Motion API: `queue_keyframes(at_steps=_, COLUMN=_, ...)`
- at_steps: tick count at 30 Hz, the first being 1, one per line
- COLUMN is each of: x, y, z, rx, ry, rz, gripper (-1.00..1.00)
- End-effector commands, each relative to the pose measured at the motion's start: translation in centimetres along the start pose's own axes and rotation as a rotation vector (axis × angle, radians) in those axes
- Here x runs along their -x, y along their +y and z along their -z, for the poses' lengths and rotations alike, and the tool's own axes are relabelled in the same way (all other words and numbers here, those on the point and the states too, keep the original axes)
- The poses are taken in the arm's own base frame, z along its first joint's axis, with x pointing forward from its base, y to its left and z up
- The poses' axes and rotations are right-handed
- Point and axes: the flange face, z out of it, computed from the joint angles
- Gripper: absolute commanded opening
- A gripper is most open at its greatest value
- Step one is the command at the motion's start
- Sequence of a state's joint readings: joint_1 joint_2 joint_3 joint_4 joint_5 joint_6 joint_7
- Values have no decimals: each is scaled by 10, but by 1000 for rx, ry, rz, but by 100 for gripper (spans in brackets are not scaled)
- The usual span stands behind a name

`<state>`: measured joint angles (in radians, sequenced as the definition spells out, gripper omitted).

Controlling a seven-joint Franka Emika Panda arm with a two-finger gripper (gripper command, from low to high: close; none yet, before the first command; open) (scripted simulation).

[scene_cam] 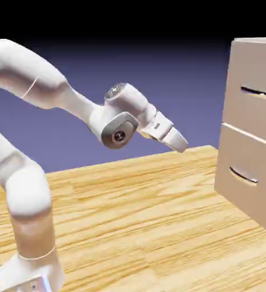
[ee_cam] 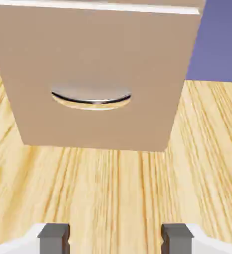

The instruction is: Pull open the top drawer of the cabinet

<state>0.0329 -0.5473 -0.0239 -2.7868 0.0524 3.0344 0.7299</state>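
- Two drawer fronts show on the cabinet (scene_cam: pixel 254 125), which stands on the wooden table (scene_cam: pixel 135 228) at the 3 o'clock edge of the exterior view.
- Top drawer (scene_cam: pixel 254 94) sits flush with the cabinet body, shut; its thin straight silver bar handle (scene_cam: pixel 257 92) lies at about 2 o'clock in the frame.
- Lower drawer (scene_cam: pixel 250 177) is directly beneath it, also flush; its bowed silver handle (scene_cam: pixel 243 175) is at roughly 4 o'clock.
- White arm (scene_cam: pixel 27 171) rises from the 7 o'clock corner, folds at the elbow near 10 o'clock and reaches toward 3 o'clock.
- Gripper (scene_cam: pixel 179 142) hangs in the air near frame centre, tilted down toward 4 o'clock, well apart from the cabinet and above the tabletop. It touches nothing.
- Gripper height: below the top drawer's bar handle, above the lower handle.
- Hand view: both grey fingertips (ee_cam: pixel 53 238) sit at 6 o'clock, spread wide, with only bare wood grain of the table (ee_cam: pixel 113 188) between them. Fingers released, nothing held.
- Hand view, 12 o'clock: the lower drawer front (ee_cam: pixel 98 59) fills the upper half, with its curved handle (ee_cam: pixel 91 96) just left of centre.
- Seam above the lower front runs along the very top edge of the hand view; the bar handle is out of that frame.
- Blue-violet backdrop (scene_cam: pixel 158 63) behind everything.
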Motion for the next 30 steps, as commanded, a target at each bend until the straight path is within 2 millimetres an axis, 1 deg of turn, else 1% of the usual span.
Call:
queue_keyframes(at_steps=1, x=-7, y=0, z=-3, rx=-7, ry=-9, rz=-41, gripper=0)
queue_keyframes(at_steps=8, x=-49, y=3, z=-32, rx=-40, ry=-66, rz=-320, gripper=0)
queue_keyframes(at_steps=14, x=-77, y=11, z=-60, rx=-55, ry=-95, rz=-545, gripper=0)
queue_keyframes(at_steps=21, x=-102, y=20, z=-93, rx=-70, ry=-101, rz=-786, gripper=0)
queue_keyframes(at_steps=30, x=-125, y=24, z=-130, rx=-114, ry=-62, rz=-1052, gripper=0)
